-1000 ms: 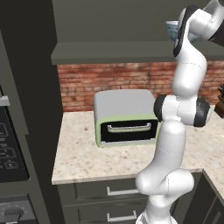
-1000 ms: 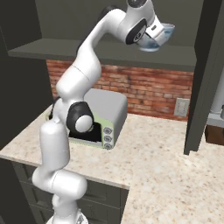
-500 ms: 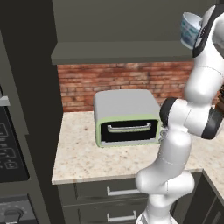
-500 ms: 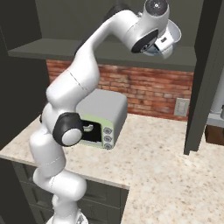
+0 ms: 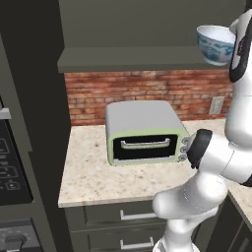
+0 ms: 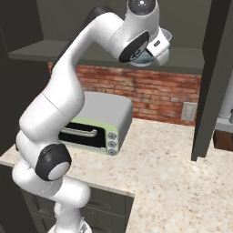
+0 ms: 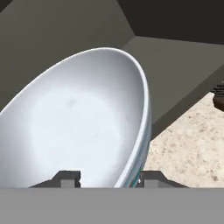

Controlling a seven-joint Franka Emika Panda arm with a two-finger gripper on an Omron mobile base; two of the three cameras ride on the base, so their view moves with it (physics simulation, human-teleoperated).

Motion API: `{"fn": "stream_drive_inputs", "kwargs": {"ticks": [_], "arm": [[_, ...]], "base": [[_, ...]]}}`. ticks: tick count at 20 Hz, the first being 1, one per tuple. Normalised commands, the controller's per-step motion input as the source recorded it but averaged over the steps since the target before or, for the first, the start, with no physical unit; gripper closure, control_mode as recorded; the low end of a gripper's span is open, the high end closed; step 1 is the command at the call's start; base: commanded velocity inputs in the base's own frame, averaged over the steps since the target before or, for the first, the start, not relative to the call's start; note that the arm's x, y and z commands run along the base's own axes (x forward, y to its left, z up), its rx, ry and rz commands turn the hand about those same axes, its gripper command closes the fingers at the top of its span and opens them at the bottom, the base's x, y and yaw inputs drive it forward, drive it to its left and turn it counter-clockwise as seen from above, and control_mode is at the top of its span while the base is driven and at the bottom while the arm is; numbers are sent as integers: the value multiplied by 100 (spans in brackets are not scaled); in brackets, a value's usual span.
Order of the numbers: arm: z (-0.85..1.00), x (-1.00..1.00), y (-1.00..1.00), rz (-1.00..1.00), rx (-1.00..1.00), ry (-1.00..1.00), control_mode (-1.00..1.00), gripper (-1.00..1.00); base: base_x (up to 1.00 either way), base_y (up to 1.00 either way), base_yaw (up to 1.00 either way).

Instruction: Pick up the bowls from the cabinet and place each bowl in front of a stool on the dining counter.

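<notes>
White ceramic, blue-patterned outside: the bowl point(image 5: 215, 44) hangs in the air at the cabinet point(image 5: 147, 59) shelf's front edge, its rim clamped between the pincer's point(image 7: 105, 178) fingers, one inside, one outside. The hold is on one rim spot only; I judge a fast swing could twist the bowl loose onto the surface point(image 6: 182, 168) below.

One white bowl point(image 5: 215, 43); one toaster oven point(image 5: 144, 133); two drawers point(image 5: 133, 215); one wall outlet point(image 5: 216, 105)
</notes>
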Motion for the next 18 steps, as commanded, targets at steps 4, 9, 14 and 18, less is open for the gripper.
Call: {"fn": "stream_drive_inputs", "kwargs": {"ticks": [4,9,14,18], "arm": [[18,-88,58,0,-9,0,-100,100],[0,-100,71,0,-4,-2,-100,100],[-11,-95,73,0,-2,-13,-100,100],[-16,-54,36,0,0,0,-100,100]], "base": [[0,0,0],[0,0,0],[0,0,0],[0,0,0]]}}
